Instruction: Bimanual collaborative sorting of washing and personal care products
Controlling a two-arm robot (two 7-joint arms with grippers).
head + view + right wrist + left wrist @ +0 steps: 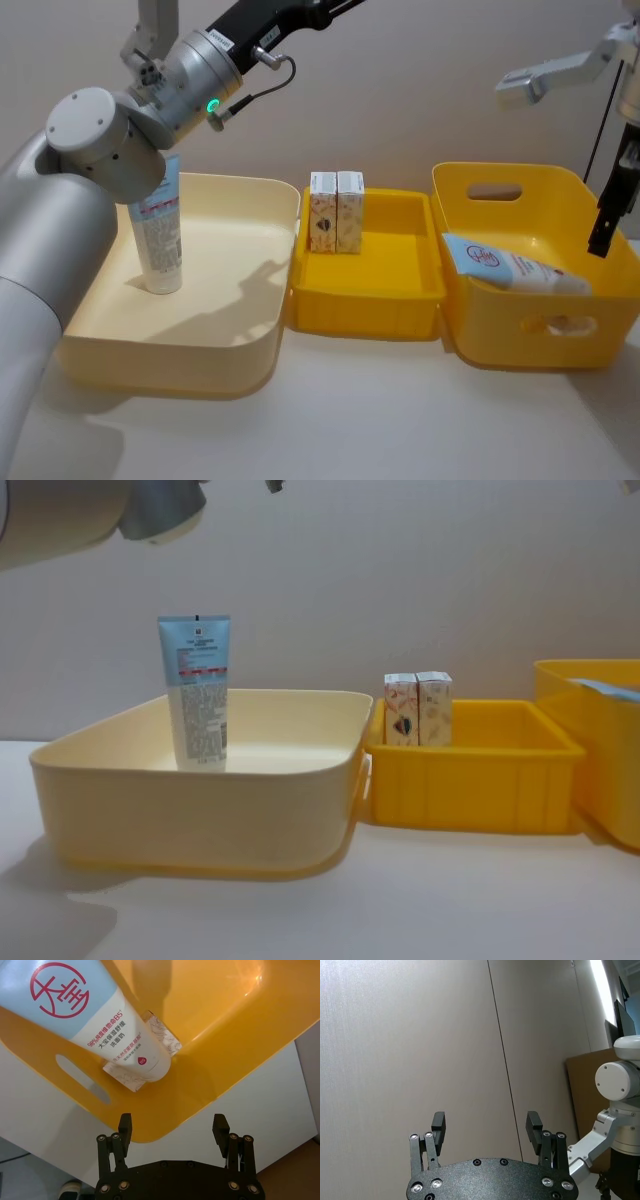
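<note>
Plain beige wall behind, white table point(350, 420) underneath, pretty bare setup. Right gripper point(172, 1130) hangs over the deep yellow bin point(560, 330) on the right with its fingers spread wide and nothing in them; just below it a blue and white tube point(100, 1025) lies slanted across that bin, cap end resting on a small carton point(161, 1036) in the corner. Left gripper point(485, 1127) is up high facing the wall, also wide open and empty. Below the left arm, another tube point(158, 240) stands upright in the cream bin point(240, 350), long axis vertical, so I'd guess that arm is nearer to it. Two cartons point(336, 211) stand side by side at the back of the shallow yellow tray point(365, 300) in the middle.
</note>
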